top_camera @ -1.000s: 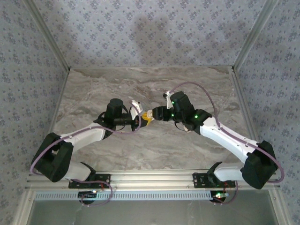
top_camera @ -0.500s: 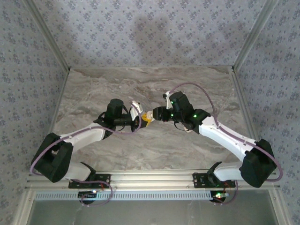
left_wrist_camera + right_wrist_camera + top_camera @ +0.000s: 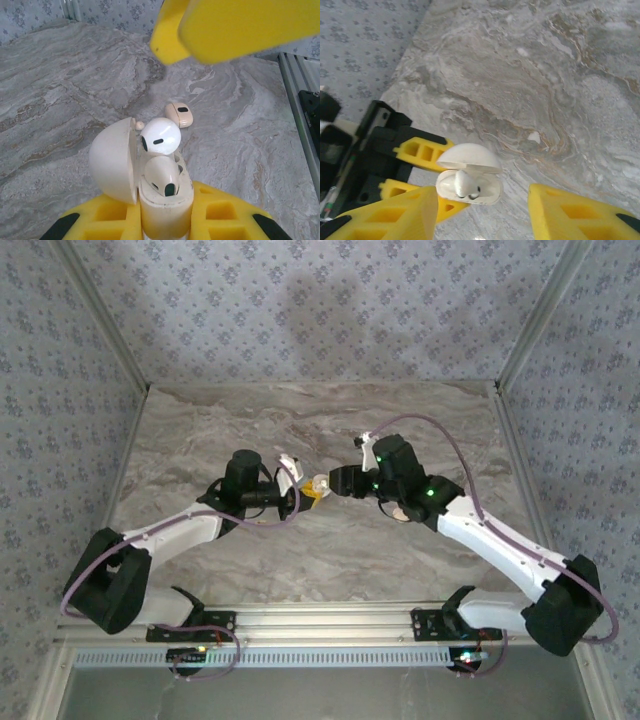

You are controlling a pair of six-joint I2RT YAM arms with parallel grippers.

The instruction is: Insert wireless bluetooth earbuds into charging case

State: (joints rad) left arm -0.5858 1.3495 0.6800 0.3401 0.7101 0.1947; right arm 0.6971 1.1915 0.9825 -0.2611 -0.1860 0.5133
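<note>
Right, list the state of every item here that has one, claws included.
charging case: lid open, held off the table
left claw: shut on the charging case
lower earbud: seated in the case
upper earbud: sitting high in the case, apparently not fully seated, touched by no claw
right claw: open, empty
peach piece: lying loose on the table

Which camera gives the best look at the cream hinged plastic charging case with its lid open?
The left wrist view: the cream hinged charging case sits close up, lid open, two white earbuds showing. The right wrist view shows it smaller from above, one earbud visible. The top external view shows a pale speck.
</note>
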